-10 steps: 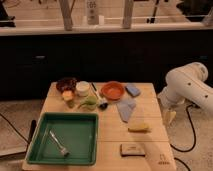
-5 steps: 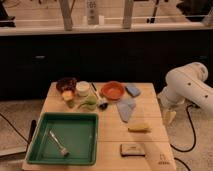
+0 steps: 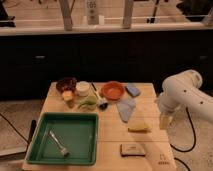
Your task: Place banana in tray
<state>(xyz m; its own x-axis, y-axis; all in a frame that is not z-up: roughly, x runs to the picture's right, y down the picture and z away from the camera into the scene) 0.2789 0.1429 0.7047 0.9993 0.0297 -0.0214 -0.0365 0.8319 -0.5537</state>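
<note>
The banana [image 3: 138, 128], a small pale yellow piece, lies on the wooden table right of centre. The tray [image 3: 77, 129], large and green, sits at the table's front left, and a metal fork [image 3: 59, 143] lies inside it. My gripper [image 3: 165, 121] hangs at the end of the white arm [image 3: 182, 92], just beyond the table's right edge. It is to the right of the banana and well above it, open, and nothing is between its fingers.
An orange bowl [image 3: 112, 90], a blue sponge [image 3: 133, 90] and a blue cloth [image 3: 126, 109] lie behind the banana. A dark bowl [image 3: 66, 84], a white cup [image 3: 82, 88] and green and yellow pieces crowd the back left. A flat dark block [image 3: 132, 149] lies near the front edge.
</note>
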